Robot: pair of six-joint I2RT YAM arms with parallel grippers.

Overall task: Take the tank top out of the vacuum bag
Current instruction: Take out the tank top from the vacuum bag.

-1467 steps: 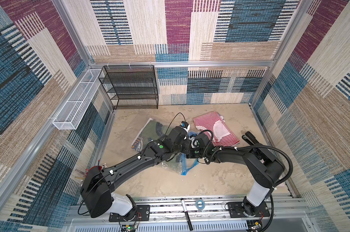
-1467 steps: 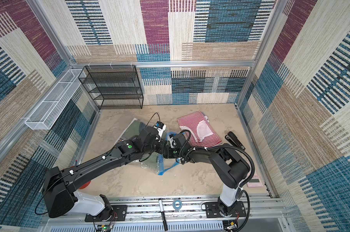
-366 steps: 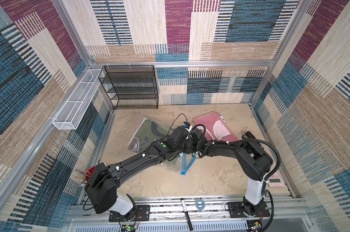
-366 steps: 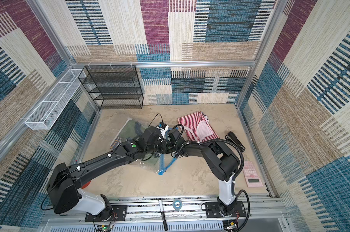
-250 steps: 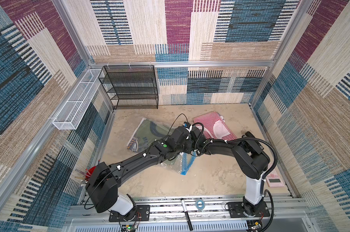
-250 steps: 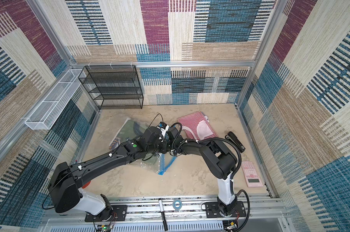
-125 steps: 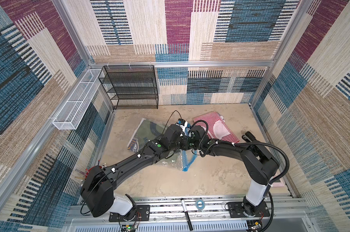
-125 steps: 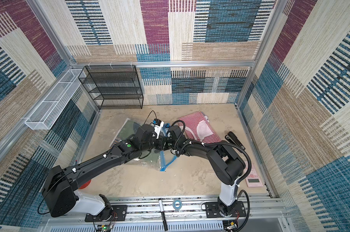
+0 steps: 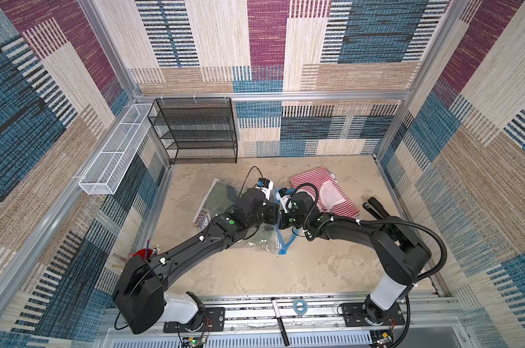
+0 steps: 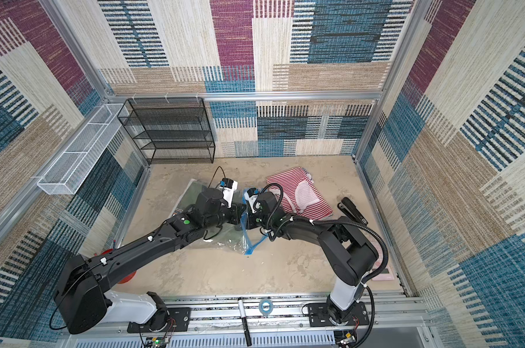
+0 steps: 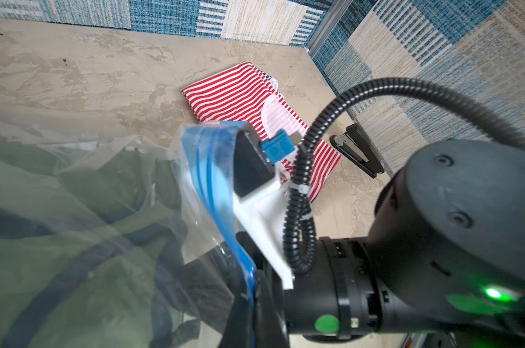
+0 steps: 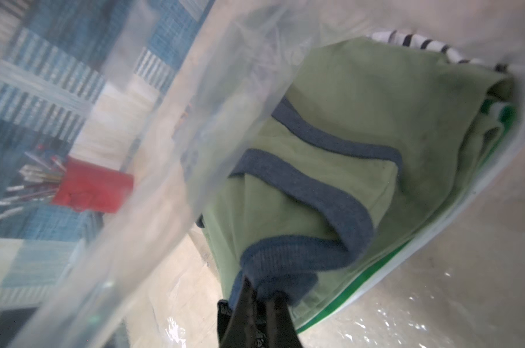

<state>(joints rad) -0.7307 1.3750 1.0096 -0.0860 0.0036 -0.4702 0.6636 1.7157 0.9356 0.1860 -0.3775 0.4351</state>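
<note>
Left of centre on the floor (image 9: 255,271) lies your large clear crinkly plastic vacuum bag (image 9: 262,239), its blue zip strip (image 11: 207,168) pinched in your left gripper (image 11: 249,304), jaws closed tight. Just right of it, your right gripper (image 12: 259,301) reaches into the bag's mouth, jaws clamped on the blue trim of the green fabric tank top (image 12: 345,144), which sits inside the bag. Farther right lie a red-and-white striped garment (image 9: 305,180) and a black stapler (image 9: 375,208).
</note>
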